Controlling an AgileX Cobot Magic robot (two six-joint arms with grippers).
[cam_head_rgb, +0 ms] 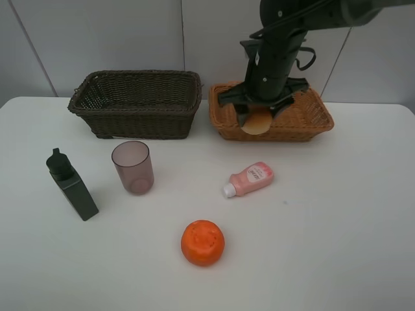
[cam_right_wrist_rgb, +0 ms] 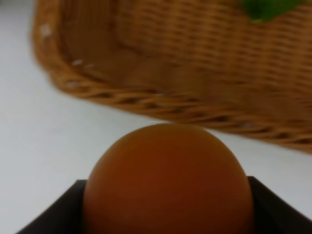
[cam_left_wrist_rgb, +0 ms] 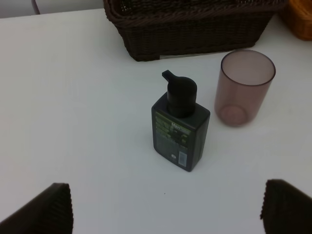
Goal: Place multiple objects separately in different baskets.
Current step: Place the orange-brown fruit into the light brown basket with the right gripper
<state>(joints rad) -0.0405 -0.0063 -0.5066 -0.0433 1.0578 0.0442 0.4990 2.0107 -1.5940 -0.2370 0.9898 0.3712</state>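
Observation:
My right gripper [cam_head_rgb: 259,111] is shut on the peach-coloured fruit [cam_head_rgb: 258,122], holding it just above the near rim of the light tan basket [cam_head_rgb: 308,120]. The right wrist view shows the fruit [cam_right_wrist_rgb: 168,180] between the dark fingers, and the green lime [cam_right_wrist_rgb: 265,7] inside the basket [cam_right_wrist_rgb: 146,97]. My left gripper [cam_left_wrist_rgb: 168,209] is open over the table, short of the dark green bottle [cam_left_wrist_rgb: 180,127] and the mauve cup [cam_left_wrist_rgb: 243,87]. The orange [cam_head_rgb: 202,243], pink squeeze bottle [cam_head_rgb: 249,179], cup [cam_head_rgb: 133,167] and green bottle [cam_head_rgb: 72,186] rest on the table. The dark brown basket [cam_head_rgb: 136,103] stands at the back left.
The white table [cam_head_rgb: 337,227] ends at a grey wall right behind the baskets. The right arm [cam_head_rgb: 279,45] reaches down from the upper right over the tan basket. The left arm is out of the exterior view.

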